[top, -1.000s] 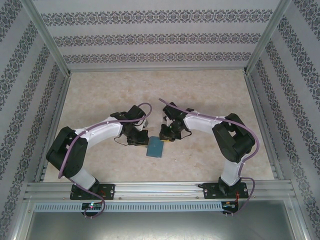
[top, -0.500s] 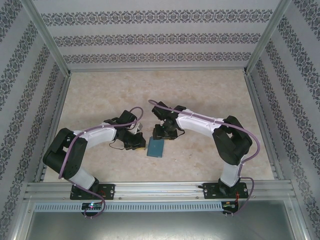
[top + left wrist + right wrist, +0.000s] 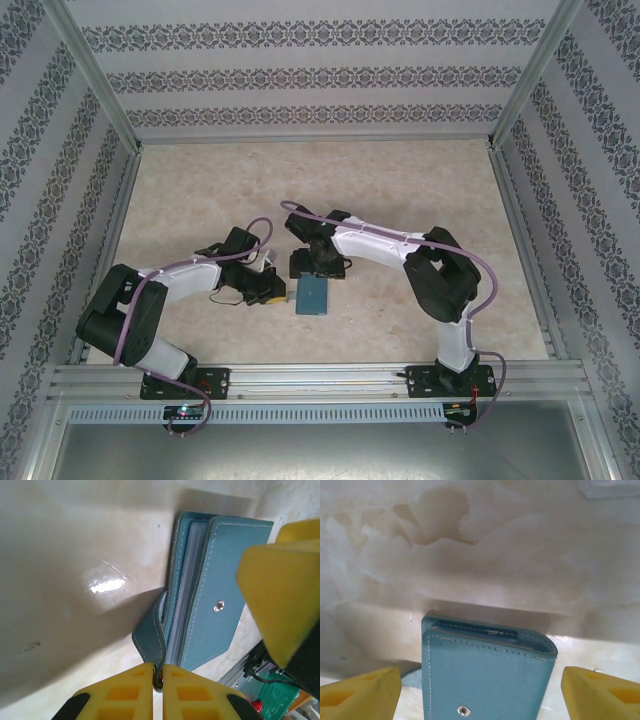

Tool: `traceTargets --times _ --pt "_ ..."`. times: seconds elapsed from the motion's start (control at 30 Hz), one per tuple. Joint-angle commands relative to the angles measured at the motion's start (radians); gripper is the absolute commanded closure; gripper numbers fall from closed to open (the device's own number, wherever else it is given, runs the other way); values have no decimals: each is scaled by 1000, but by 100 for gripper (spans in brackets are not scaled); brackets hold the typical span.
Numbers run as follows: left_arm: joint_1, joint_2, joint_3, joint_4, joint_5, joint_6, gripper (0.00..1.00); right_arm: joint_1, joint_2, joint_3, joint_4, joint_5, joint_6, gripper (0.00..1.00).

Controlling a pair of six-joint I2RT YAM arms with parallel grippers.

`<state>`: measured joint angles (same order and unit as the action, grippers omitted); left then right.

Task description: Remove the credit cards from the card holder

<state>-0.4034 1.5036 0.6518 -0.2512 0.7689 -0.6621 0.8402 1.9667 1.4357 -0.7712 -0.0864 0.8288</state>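
- Left end effector (image 3: 157,674) is clamped together on the tip of the closure strap (image 3: 150,642) of the card holder (image 3: 210,595), with no gap between its yellow pads.
- Right end effector (image 3: 480,692) hangs with its jaws wide apart, one at each side of the holder's end; neither seems to touch the leather.
- The card holder lies closed and flat on the tabletop (image 3: 420,190), between the two end effectors and toward the near middle, with its snap stud (image 3: 218,606) facing up on the top cover.
- The credit cards are judged to be inside. Pale sleeve edges (image 3: 182,595) show between the covers, and no card can be told apart among them.
- The step in hand looks like opening the holder, so the task is at its start.
- To do it well, the left end effector should hold the strap low and firm as an anchor, without pulling.
- The right end effector should come down and catch the top cover's free edge alone, then swing it up and over in an arc about the fold.
- Pinching the whole thickness would likely lift the holder shut, and a hard tug on the strap would drag it across the tabletop.
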Motion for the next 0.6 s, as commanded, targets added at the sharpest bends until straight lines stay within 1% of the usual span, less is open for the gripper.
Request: traceTargets --times 0.0,0.3,0.57 --pt "11 -34 -21 39 45 -13 89 14 33 54 -43 54 40 15" --pt "13 -31 -42 71 65 -20 89 20 93 82 -60 66 46 14" --pt "13 -18 -41 72 68 -12 89 28 80 81 -86 90 45 18"
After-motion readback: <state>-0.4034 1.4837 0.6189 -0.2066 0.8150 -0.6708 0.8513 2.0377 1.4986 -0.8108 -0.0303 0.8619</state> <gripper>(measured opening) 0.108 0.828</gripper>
